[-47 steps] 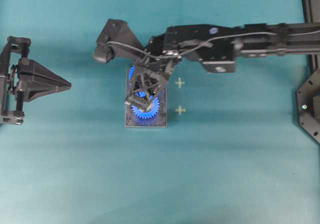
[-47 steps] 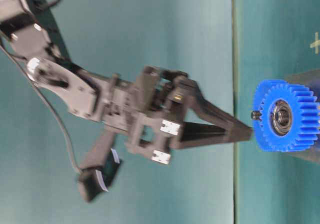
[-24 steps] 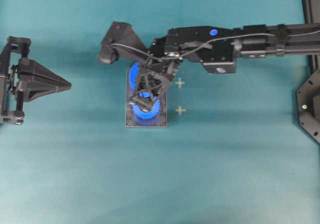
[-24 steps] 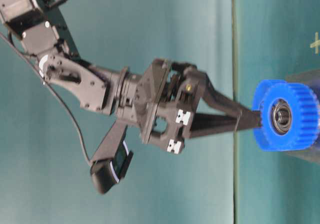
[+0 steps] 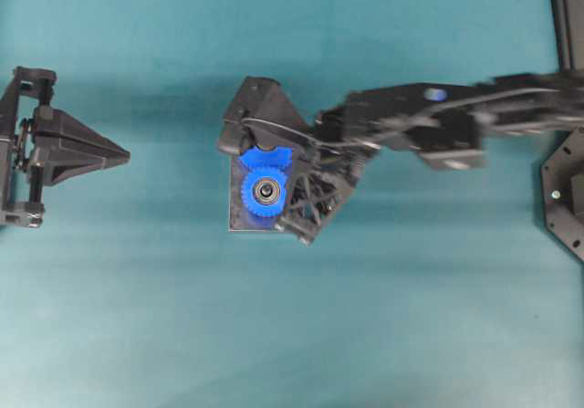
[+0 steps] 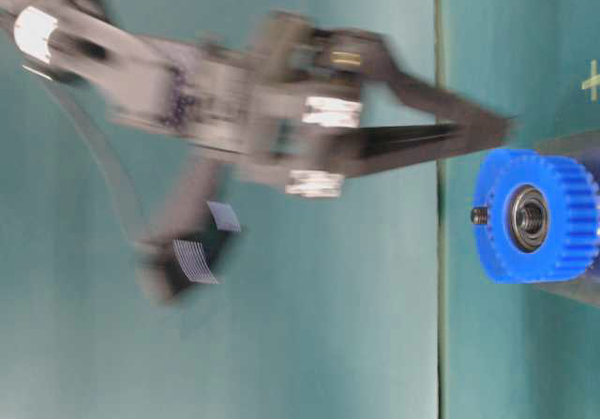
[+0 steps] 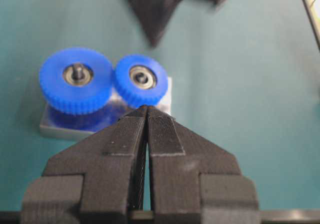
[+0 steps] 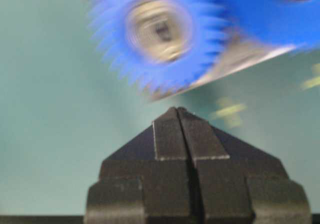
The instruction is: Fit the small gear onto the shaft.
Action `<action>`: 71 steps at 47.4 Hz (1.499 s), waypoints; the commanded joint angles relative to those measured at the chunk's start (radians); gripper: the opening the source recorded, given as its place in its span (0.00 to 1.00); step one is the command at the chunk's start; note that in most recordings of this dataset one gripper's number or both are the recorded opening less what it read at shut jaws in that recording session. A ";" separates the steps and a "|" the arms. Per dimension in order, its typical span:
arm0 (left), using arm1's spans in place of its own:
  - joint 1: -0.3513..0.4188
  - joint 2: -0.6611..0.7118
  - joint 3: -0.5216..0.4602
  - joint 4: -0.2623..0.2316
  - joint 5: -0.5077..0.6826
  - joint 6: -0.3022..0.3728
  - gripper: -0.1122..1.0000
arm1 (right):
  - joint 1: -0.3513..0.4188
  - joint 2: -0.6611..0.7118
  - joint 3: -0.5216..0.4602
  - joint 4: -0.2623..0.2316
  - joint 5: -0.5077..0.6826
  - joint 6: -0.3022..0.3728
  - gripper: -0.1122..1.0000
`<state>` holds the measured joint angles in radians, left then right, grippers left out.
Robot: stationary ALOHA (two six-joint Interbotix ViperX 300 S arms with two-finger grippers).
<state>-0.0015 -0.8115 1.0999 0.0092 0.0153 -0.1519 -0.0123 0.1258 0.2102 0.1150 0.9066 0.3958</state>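
Gear, small, bright blue plastic, sits on my grey plate mid-frame; both my claws, right and left, are closed, empty.

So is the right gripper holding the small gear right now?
No, the right gripper is shut on nothing, and the small gear sits apart from it on the plate.

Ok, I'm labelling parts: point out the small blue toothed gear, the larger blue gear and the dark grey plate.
small blue toothed gear [image 7: 142, 78]: left wrist view, on its bearing hub.
larger blue gear [image 7: 60, 88]: left wrist view, on its blue face.
dark grey plate [image 7: 60, 131]: left wrist view, on its front edge.
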 commanded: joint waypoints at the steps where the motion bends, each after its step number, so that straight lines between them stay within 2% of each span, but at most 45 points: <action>1: 0.000 0.002 -0.011 0.003 -0.009 -0.002 0.10 | -0.009 -0.032 -0.037 -0.028 -0.038 0.012 0.08; 15: 0.000 0.002 -0.011 0.003 -0.009 -0.003 0.10 | -0.041 0.109 -0.147 -0.040 -0.063 -0.026 0.08; 24: 0.000 0.002 -0.014 0.003 -0.009 -0.003 0.10 | -0.058 0.155 -0.143 -0.041 -0.051 -0.028 0.08; 42: -0.002 0.000 -0.011 0.002 -0.011 -0.003 0.10 | -0.064 0.101 -0.009 -0.040 -0.049 0.008 0.08; 51: -0.002 -0.002 -0.011 0.002 -0.011 -0.003 0.10 | -0.014 0.037 0.035 -0.031 -0.032 0.049 0.08; 58: 0.000 -0.003 -0.009 0.002 -0.011 -0.005 0.10 | 0.017 -0.029 0.017 -0.051 -0.044 0.106 0.08; 63: 0.000 -0.002 -0.006 0.002 -0.011 -0.005 0.10 | 0.006 -0.025 -0.012 -0.081 -0.075 0.107 0.08; 71: 0.000 -0.003 -0.006 0.003 -0.009 -0.005 0.10 | -0.020 0.038 -0.075 -0.092 -0.101 0.087 0.08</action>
<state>-0.0015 -0.8161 1.1045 0.0092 0.0138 -0.1549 -0.0245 0.1580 0.1795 0.0261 0.8161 0.4909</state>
